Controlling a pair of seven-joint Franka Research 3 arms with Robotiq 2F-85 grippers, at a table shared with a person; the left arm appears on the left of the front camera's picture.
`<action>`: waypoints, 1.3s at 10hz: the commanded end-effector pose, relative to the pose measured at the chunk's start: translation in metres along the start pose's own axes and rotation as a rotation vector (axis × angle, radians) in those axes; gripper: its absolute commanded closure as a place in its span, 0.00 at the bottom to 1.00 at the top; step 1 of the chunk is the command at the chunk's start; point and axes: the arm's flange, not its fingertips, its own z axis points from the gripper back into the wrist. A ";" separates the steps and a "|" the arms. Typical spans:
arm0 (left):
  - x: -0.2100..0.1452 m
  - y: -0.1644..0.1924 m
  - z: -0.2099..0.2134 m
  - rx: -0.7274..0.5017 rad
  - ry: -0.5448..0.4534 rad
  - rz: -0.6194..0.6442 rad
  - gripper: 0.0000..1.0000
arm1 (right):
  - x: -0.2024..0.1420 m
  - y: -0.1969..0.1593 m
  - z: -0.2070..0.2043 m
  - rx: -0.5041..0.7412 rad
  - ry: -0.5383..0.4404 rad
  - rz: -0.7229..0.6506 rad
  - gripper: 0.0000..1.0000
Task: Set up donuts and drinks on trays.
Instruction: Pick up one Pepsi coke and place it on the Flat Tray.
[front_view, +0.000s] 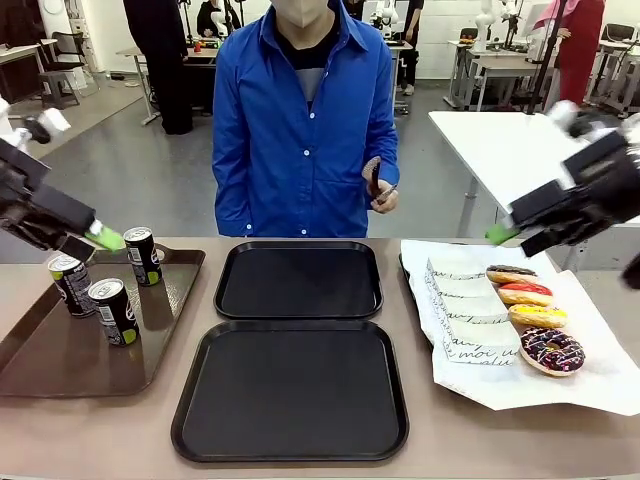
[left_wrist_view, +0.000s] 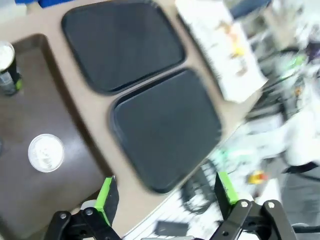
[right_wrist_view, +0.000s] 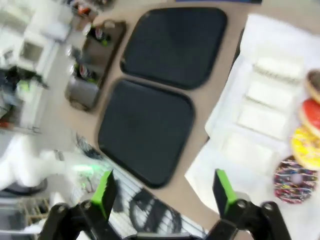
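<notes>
Front: L end effector (front_view: 92, 242) hangs at the left edge over the brown tray (front_view: 60, 350), jaws apart, nothing in it, just beside the far can. 3 cans (front_view: 115, 310) stand upright on that tray. Prob a staging spot so the L arm picks w/o crossing over. R end effector (front_view: 515, 237) is up at the right, above the donuts (front_view: 537, 316), open and empty. 4 donuts sit in a row on white paper (front_view: 600, 380), lower right, w/ paper boxes (front_view: 465, 310) lined up just beside them on their left. Two black trays (front_view: 290, 390) mid-frame, one behind the other, bare, so nothing set yet imo. Layout splits the work: drinks L, donuts R, trays between, in reach of both. Person (front_view: 300, 130) is at the far side of the bench (front_view: 100, 440); hand holds sth small, can't ID.

L wrist: pads wide apart at the bottom, nothing between. One can top left-centre, another cut off at the upper-left edge. Both black trays centre. Upper right is motion-blurred, boxes/donuts just smears.

R wrist: pads wide, empty. Donuts run down the right edge, upper ones cropped. Brown tray + cans are small and blurred upper left, count unclear. Whether the boxes hold donuts: can't tell in any view.
</notes>
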 end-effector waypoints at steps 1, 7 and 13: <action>-0.022 0.030 0.004 -0.299 -0.164 0.242 0.00 | -0.071 -0.063 0.020 0.343 -0.221 -0.226 0.00; -0.049 0.113 0.067 -0.300 -0.044 0.537 0.00 | -0.117 -0.155 0.072 0.446 0.005 -0.452 0.00; -0.094 0.166 0.102 -0.239 -0.137 0.683 0.00 | -0.139 -0.177 0.111 0.382 -0.172 -0.525 0.00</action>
